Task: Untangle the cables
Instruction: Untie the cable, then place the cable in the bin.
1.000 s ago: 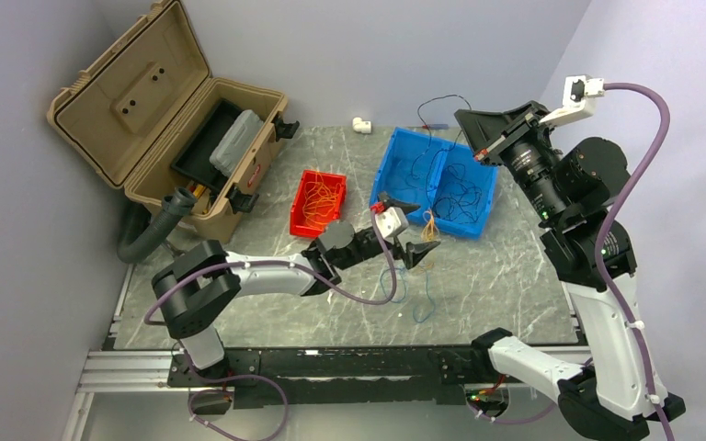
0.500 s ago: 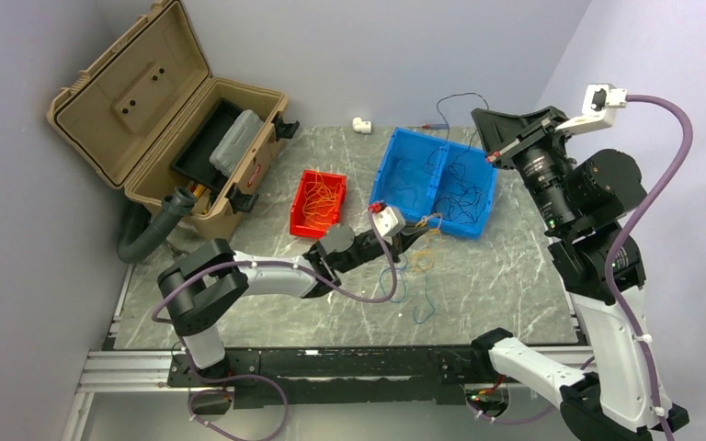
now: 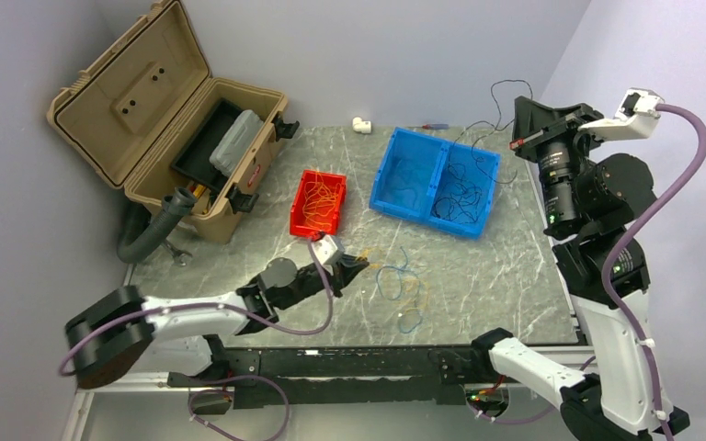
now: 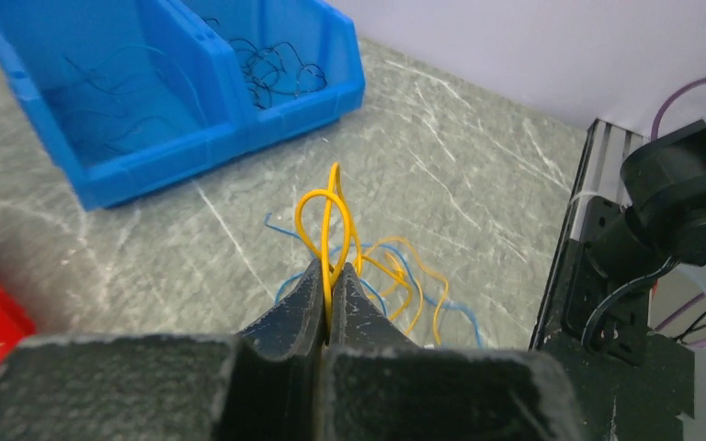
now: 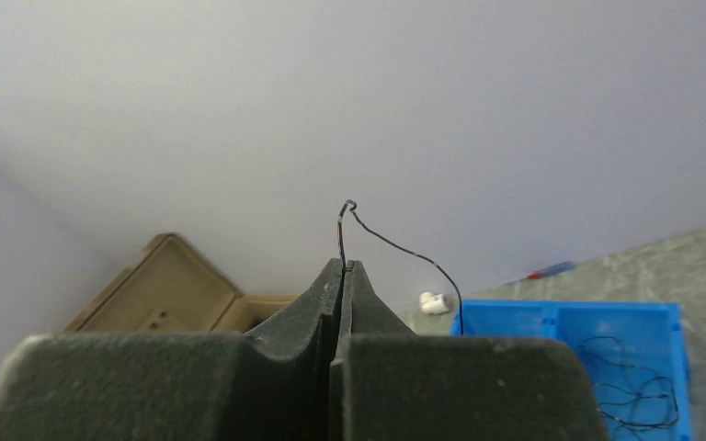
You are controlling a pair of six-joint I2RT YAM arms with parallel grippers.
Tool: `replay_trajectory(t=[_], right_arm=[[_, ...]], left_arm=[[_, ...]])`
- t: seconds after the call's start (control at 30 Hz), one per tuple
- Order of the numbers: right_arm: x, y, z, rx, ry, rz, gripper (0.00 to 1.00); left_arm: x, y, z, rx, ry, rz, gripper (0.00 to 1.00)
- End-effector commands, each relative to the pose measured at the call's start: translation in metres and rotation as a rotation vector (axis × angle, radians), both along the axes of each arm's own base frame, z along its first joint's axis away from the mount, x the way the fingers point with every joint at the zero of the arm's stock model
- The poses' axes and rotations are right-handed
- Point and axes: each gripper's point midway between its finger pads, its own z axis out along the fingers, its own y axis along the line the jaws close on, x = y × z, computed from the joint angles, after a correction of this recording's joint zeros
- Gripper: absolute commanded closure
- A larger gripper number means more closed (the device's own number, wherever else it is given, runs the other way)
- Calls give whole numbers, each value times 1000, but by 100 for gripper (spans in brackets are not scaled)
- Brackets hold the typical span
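Left hand pinches a yellow cable, right hand a black cable.

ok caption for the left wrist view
Left jaws pinch a yellow cable loop above loose cables, blue bin behind.

- Top external: looks steeply down from high above, well back on the near side of the blue bin; far enough to take in the whole table and the tan case left of the bin.
- Left wrist: sits low behind the left gripper, close to the tabletop, near the bin; faces along the fingers, with the bin's side wall at upper left.
- Right wrist: sits behind the right gripper, above the bin; faces roughly level toward the back wall, with the bin at lower right and the case at lower left.
- Shared by all three: the bin. Shared by top external and right wrist only: the case.
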Motion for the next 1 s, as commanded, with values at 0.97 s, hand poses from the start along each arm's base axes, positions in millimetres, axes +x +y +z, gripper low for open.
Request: replay_trajectory(t=[0.97], right_arm=[[140, -42, -192, -124, 533, -140, 100]], left_arm=[[-14, 88, 54, 251, 37, 156, 100]])
